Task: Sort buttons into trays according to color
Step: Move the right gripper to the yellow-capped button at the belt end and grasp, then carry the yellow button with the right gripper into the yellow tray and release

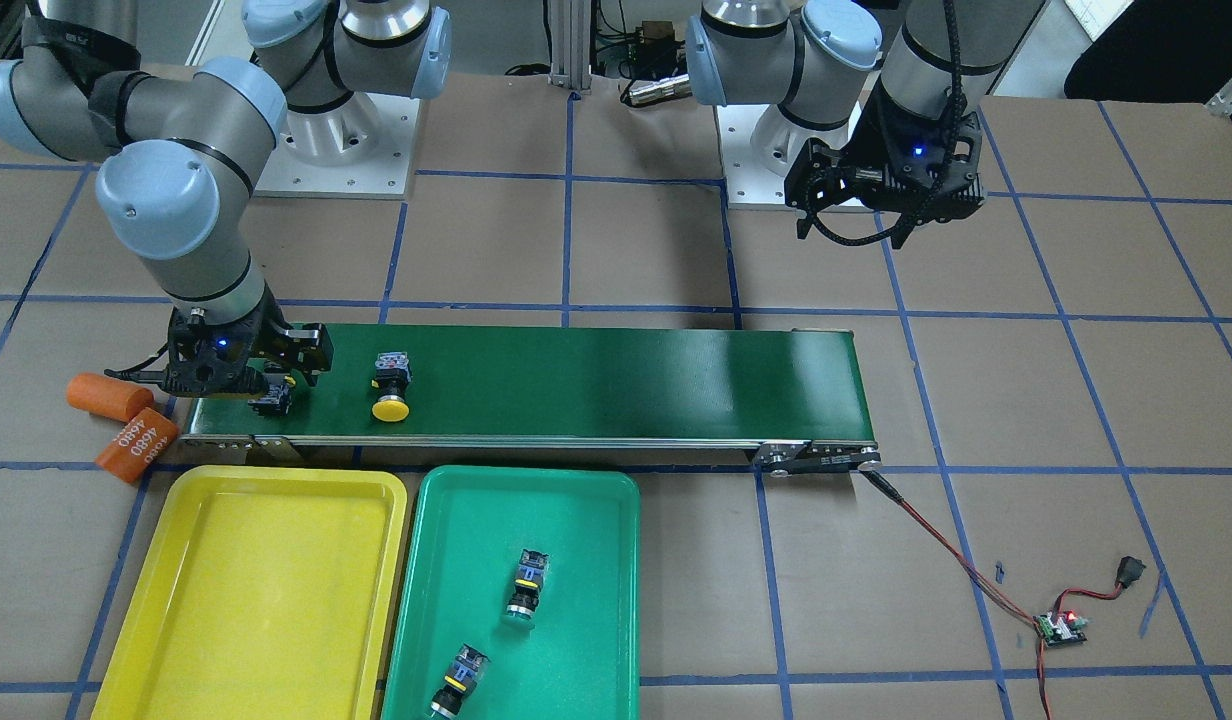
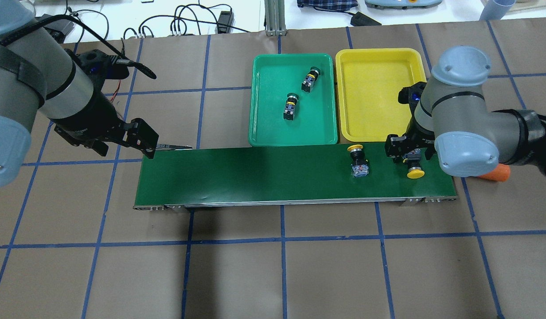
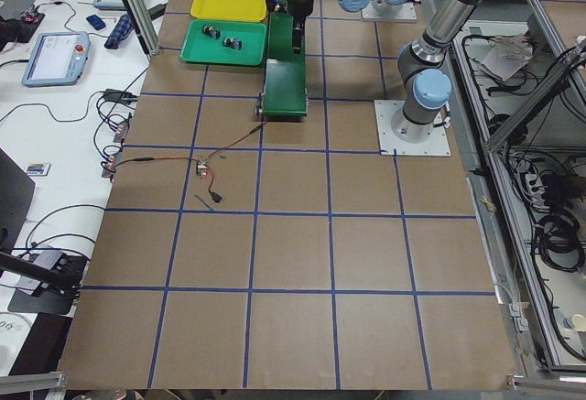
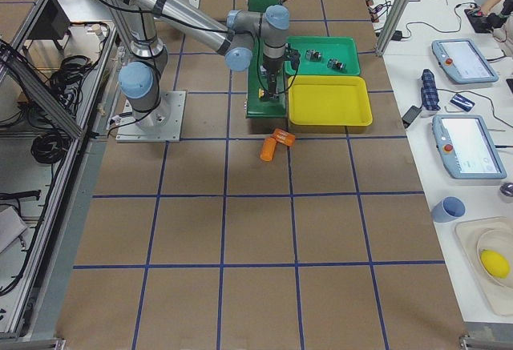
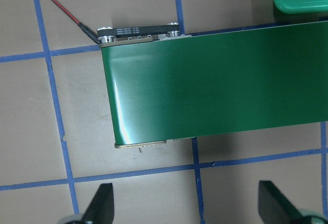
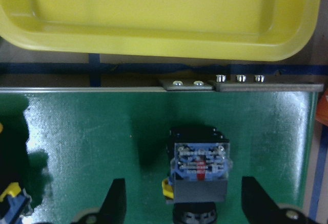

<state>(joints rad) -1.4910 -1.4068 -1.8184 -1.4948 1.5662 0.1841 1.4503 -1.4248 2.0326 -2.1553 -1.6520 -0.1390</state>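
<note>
Brown paper taped into a blue grid covers the table [image 1: 616, 250]. Nearest you sit two trays side by side: one yellow tray [image 1: 276, 471] and one green tray [image 1: 596, 610]. The green tray holds two buttons on their sides, well apart: a green-capped button [image 1: 527, 585] and a second green-capped button [image 1: 460, 680]. Just behind the trays runs one conveyor belt [image 1: 626, 385], with two more buttons near its yellow-tray end: a free yellow-capped button [image 1: 390, 386] and the end yellow-capped button [image 6: 200, 183]. The right gripper [image 6: 184, 201] straddles the end one, jaws apart, neither finger touching it. Two orange cylinders [image 1: 109, 397] lie off that end; you can read "4680" on the marked cylinder [image 1: 136, 443]. Farther back, past the opposite end, the left gripper [image 5: 185, 203] hangs over bare paper, jaws wide apart.
</note>
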